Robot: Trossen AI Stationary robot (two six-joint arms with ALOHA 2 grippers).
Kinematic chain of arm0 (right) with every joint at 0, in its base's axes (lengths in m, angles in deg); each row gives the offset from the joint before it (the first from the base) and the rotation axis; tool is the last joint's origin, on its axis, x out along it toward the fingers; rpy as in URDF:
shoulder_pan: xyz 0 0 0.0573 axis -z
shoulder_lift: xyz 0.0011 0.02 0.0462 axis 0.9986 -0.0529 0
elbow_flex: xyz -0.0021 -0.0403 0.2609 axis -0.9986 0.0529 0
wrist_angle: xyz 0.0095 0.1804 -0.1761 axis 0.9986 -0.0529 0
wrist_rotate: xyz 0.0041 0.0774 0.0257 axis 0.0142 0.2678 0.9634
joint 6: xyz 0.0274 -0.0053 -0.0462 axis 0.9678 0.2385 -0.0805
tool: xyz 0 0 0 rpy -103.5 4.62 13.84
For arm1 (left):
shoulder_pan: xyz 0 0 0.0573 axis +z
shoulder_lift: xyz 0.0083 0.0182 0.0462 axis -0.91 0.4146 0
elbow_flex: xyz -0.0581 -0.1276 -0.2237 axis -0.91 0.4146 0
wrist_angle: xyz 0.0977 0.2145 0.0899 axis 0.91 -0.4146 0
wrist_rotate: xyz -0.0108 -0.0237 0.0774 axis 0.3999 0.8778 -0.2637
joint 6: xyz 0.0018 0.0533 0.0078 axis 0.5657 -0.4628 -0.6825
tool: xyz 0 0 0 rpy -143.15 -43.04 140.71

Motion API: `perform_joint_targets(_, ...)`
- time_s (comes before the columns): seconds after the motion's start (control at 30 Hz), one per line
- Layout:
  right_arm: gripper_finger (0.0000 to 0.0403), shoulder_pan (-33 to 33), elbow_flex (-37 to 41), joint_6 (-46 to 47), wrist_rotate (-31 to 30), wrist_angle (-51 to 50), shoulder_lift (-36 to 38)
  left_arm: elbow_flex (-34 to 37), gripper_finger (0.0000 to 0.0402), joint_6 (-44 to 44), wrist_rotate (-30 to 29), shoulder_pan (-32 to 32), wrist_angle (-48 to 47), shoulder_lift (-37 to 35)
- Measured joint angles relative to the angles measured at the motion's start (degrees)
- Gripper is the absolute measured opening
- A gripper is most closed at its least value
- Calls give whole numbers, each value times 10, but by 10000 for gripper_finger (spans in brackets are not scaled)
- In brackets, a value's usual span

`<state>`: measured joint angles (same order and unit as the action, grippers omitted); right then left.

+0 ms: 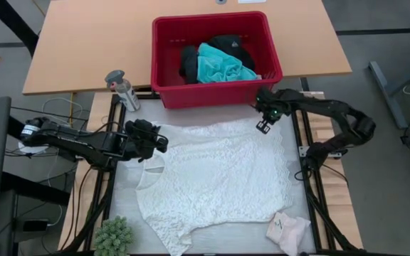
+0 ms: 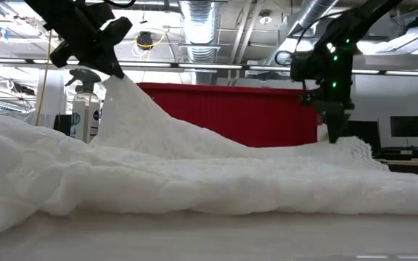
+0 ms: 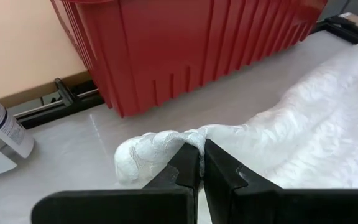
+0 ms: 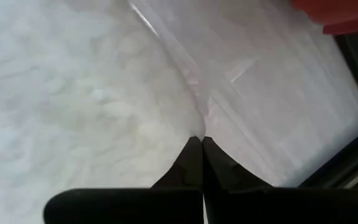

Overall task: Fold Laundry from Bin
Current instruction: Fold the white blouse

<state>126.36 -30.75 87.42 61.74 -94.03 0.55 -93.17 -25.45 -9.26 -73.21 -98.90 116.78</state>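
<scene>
Left gripper (image 1: 164, 142): clamped on white lacy top (image 1: 212, 178), corner lifted. Right gripper (image 1: 263, 126): pinched on far corner beside bin (image 1: 216, 92). Advice: raise both evenly, keeping fabric taut between.

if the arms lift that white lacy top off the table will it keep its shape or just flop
Probably flop. Where the left gripper pinches the white lacy top, the cloth rises in a limp peak and sags back to the table. It looks thin and light. The right gripper pinches the other corner, which should limit bunching.
</scene>
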Motion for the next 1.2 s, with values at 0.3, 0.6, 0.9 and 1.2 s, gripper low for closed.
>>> perform_joint_targets(0.3,16,-107,-1,114,-30,-91,72,-25,0,-32,73,-58,18,-9)
perform_joint_targets(0.6,16,-226,-1,269,-62,-195,132,-70,0,-40,51,-144,-34,-9)
perform_joint_targets(0.9,16,-340,25,420,-73,-219,151,-70,0,125,68,-200,-203,-6)
perform_joint_targets(1.2,20,-424,68,531,-59,-213,150,-48,0,163,108,-229,-203,-6)
